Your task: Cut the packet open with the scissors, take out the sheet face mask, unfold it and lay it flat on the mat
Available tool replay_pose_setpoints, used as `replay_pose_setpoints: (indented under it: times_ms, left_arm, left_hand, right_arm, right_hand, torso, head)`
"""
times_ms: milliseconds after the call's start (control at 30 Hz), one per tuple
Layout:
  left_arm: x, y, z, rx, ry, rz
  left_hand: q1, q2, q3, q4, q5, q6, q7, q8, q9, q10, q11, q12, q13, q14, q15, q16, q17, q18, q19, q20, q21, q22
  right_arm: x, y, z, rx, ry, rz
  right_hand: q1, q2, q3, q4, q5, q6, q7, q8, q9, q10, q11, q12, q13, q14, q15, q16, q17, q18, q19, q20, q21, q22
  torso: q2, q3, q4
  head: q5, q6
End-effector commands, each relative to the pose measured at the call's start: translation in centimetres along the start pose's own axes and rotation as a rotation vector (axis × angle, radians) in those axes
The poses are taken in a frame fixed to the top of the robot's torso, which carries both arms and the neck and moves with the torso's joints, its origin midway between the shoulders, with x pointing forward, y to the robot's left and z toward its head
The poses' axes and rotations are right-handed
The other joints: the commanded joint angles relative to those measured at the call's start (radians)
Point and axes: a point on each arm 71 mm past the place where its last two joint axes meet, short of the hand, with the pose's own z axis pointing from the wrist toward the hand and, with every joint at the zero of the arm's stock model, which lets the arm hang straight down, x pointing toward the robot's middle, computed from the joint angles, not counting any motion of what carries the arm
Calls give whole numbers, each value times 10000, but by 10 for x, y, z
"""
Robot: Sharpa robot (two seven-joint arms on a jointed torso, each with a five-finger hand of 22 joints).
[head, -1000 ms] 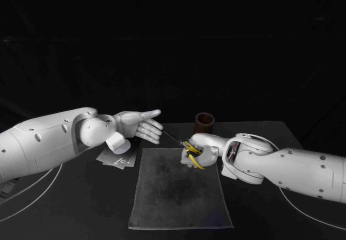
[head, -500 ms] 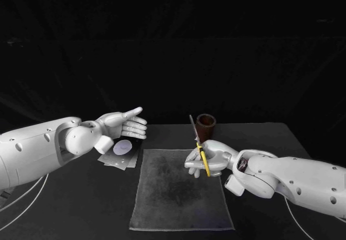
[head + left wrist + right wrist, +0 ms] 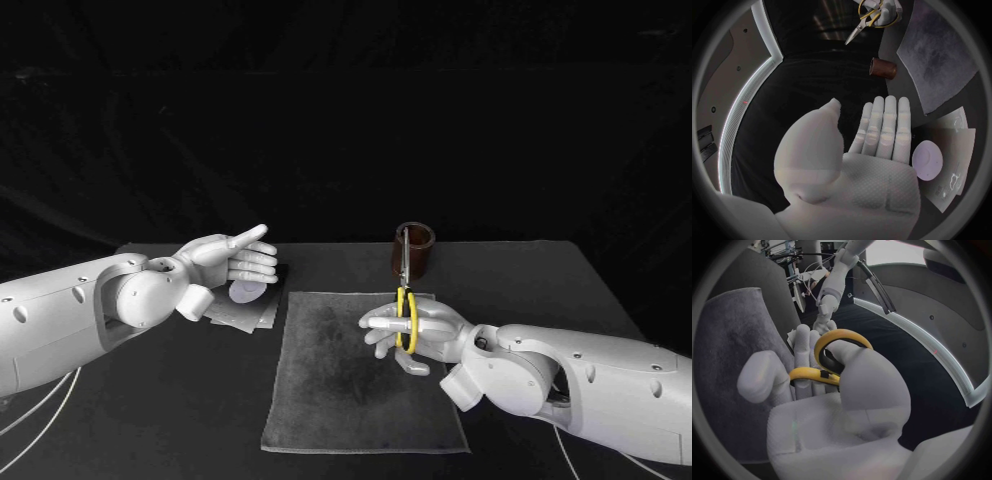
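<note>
My right hand (image 3: 415,335) grips the yellow-handled scissors (image 3: 405,305) over the grey mat (image 3: 361,400), with the blades pointing away toward the far edge. The right wrist view shows the yellow handles (image 3: 834,357) looped around the fingers of that hand (image 3: 826,410). The pale packet (image 3: 242,312) lies flat on the table just left of the mat and bears a round white patch (image 3: 927,159). Above it hovers my left hand (image 3: 231,262), empty, with straight fingers (image 3: 882,127) and raised thumb. The left wrist view also shows the scissors (image 3: 864,20), mat (image 3: 942,60) and packet (image 3: 957,145).
A brown cylindrical cup (image 3: 414,245) stands at the mat's far edge, just beyond the scissor tips; it appears in the left wrist view as the cup (image 3: 883,68). The black table (image 3: 577,280) extends to the right of the mat.
The right hand has drawn back toward me over the mat and turned the scissors from pointing left to pointing away. The left hand has moved left and lower, over the packet.
</note>
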Motion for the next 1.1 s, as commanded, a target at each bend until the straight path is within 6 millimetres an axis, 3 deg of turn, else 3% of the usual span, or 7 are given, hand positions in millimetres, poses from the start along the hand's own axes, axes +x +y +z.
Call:
replay_pose_setpoints:
  times_ms: [33,167,667,867,1033,1067,1100]
  left_arm:
    - [-2,-4,-2,640,-75,230]
    - [-7,-1,-6,683,-180,355]
    - [-28,7,-15,728,-1115,1822]
    - [-44,6,-20,817,-1950,3295]
    - [-57,4,-25,896,-2675,3858]
    - [-59,4,-26,899,-2748,3887]
    - [-63,4,-27,904,-2972,3965]
  left_hand:
    - [225,-16,-160,-7,28,-25,-21,-62,-30,-96,3,52,-13,-70,12,40,10,137,71,32,-64,-13]
    - [569,-17,-537,1,28,-77,-32,-148,-107,-129,3,41,-33,-94,16,38,6,138,76,32,-73,-11]
    - [1530,117,-1895,10,30,-185,-244,-368,-336,-155,-6,-74,-132,161,-46,209,53,150,654,-181,274,137]
    - [2157,-49,-2629,7,33,-94,-514,-445,-415,-21,-90,-97,-158,413,-163,532,206,139,1000,-357,614,294]
    - [2471,75,-2869,4,36,-36,-512,-510,-463,102,-140,-111,-170,666,-253,867,363,138,1300,-504,950,461]
    - [2471,75,-2869,4,36,-36,-512,-510,-463,102,-140,-111,-170,666,-253,867,363,138,1300,-504,950,461]
    - [2584,147,-2881,-8,36,-6,-467,-523,-474,174,-178,-95,-165,760,-299,994,423,136,1358,-550,1046,511]
  right_arm:
    - [5,-1,1,-261,593,1552]
    - [7,-6,2,-144,738,1829]
    - [12,-13,3,20,1337,2309]
    - [14,-13,3,40,1572,2342]
    - [13,-13,3,35,1675,2351]
    - [13,-13,3,34,1677,2351]
    - [13,-13,3,33,1678,2350]
  right_hand:
    - [-162,-249,-170,61,63,-212,101,-115,-88,-150,11,-15,-37,4,80,-77,24,674,-69,60,-91,-108]
    - [-422,-467,-550,206,54,-331,156,-328,-249,-428,65,-10,-62,-6,122,-148,62,721,-135,105,-319,-390]
    - [-593,-530,-1273,384,-16,-451,202,-544,-412,-758,96,-10,-58,-10,143,-237,140,754,-165,131,-503,-605]
    - [-629,-524,-1499,445,-23,-469,211,-577,-433,-783,101,27,-40,-2,146,-250,173,766,-174,133,-566,-685]
    - [-638,-517,-1580,467,-23,-460,212,-580,-437,-774,103,39,-33,-15,150,-262,183,784,-199,134,-644,-787]
    - [-638,-508,-1614,476,-23,-463,215,-585,-441,-784,109,37,-33,-26,154,-271,187,792,-215,136,-688,-843]
    - [-638,-508,-1614,476,-23,-463,215,-585,-441,-784,109,37,-33,-26,154,-271,187,792,-215,136,-688,-843]
  torso:
    - [-5,-8,-4]
    - [5,-11,-1]
    - [13,6,-29]
    - [11,8,-21]
    - [13,1,-24]
    - [12,2,-26]
    - [9,2,-29]
  head:
    - [34,-58]
    - [20,-119]
    - [75,-237]
    - [87,-240]
    - [180,-208]
    - [275,-196]
    - [506,-185]
